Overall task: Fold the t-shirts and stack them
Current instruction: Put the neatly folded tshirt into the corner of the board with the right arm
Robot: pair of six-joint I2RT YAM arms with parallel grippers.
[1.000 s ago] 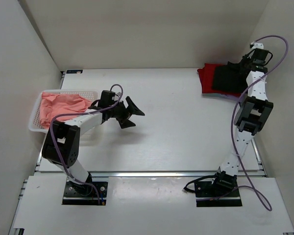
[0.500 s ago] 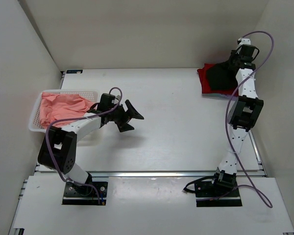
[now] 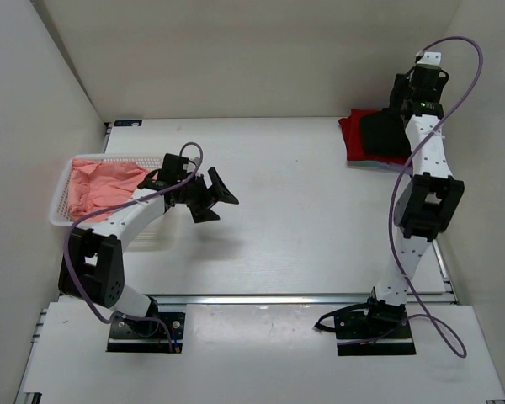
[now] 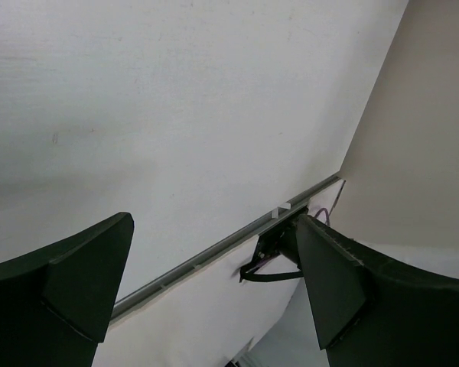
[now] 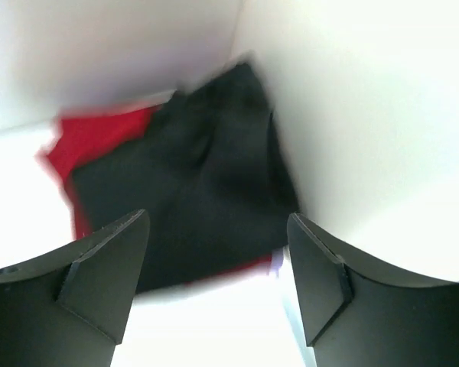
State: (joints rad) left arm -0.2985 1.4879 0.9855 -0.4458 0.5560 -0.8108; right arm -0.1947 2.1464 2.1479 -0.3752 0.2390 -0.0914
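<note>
1. The folded black cloth t-shirt [image 3: 380, 133] lies on top of the flat red cloth t-shirt [image 3: 352, 140] in the far right corner of the white table [image 3: 320, 219]. It sits up against the side wall. This looks like the spot chosen for the stack, out of the way of the open folding area in the middle.
2. The black shirt covers most of the red one, leaving a red margin on its left and near sides. The pile looks roughly squared. The right wrist view is blurred, so I cannot judge how neat the edges are.
3. The right gripper [image 5: 218, 222] hangs well above this pile with its jaws parted and nothing between them. Its share of this shirt looks finished.
4. The salmon-pink cloth t-shirts [image 3: 101, 183] lie crumpled in the white plastic mesh basket [image 3: 57, 215] at the left edge, well apart from the stack. They are unfolded and waiting their turn.
5. The left gripper [image 4: 214, 228] hovers over bare table just beside the basket. Its jaws are spread fully wide and empty, probably ready to reach for a pink shirt.
</note>
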